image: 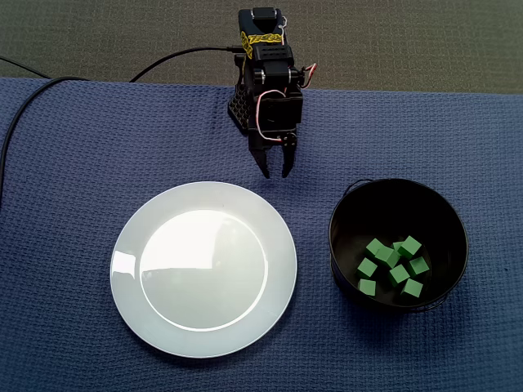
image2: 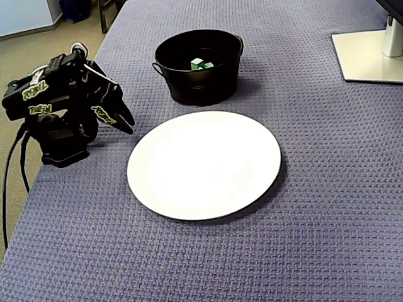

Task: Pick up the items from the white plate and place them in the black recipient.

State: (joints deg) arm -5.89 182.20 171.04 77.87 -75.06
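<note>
Gripper: 2 fingers slightly apart, just beyond the plate's rim.
White plate: on blue cloth, beside bucket.
Black bucket: green cubes inside.

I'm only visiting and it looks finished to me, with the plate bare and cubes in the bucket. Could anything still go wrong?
Little, probably. The white plate is bare and the green cubes lie in the black bucket, so a reach to the plate by the gripper would close on nothing. The black cable trails loose behind the arm and might snag as it moves. The bucket stands close to the plate, so a low swing could knock it.
</note>
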